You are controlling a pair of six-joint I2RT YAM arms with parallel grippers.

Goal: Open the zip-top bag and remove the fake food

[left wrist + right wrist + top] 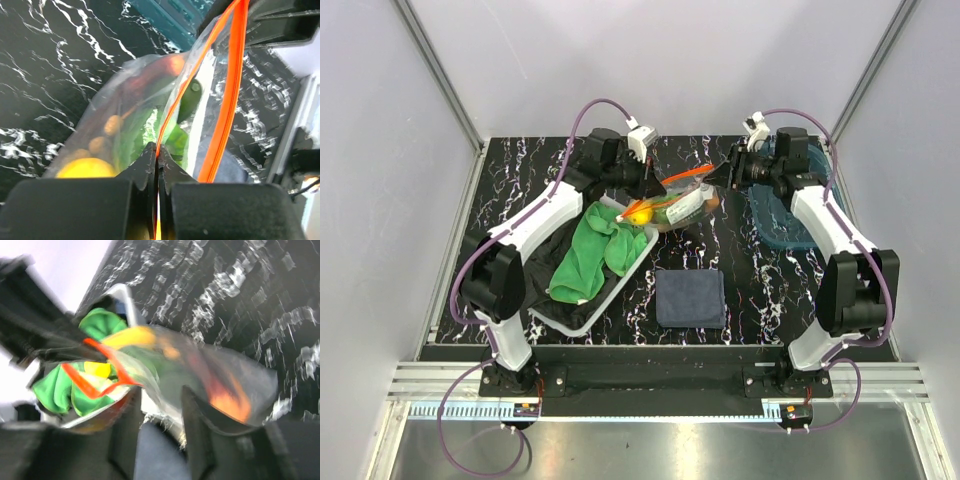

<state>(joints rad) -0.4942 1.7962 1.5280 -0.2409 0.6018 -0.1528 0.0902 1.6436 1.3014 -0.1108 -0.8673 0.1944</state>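
Observation:
The zip-top bag [688, 206] hangs above the table between my two grippers, with the fake food inside it. My left gripper [646, 186] is shut on one lip of the orange-red zip strip [172, 107]. The other lip [227, 95] runs apart from it, so the mouth is parted. Through the film I see a yellow lemon-like piece [85, 167], brown balls [113, 125] and green pieces [176, 140]. My right gripper [724, 177] is at the bag's other end. In the right wrist view its fingers [197, 412] stand apart, the gripper [160, 396] is open, and the bag [200, 367] lies just past the tips.
A white tray [582, 322] holding a green cloth [590, 255] on a black cloth [545, 275] sits at the left. A dark blue cloth [690, 297] lies at front centre. A translucent blue tray [780, 218] lies under the right arm.

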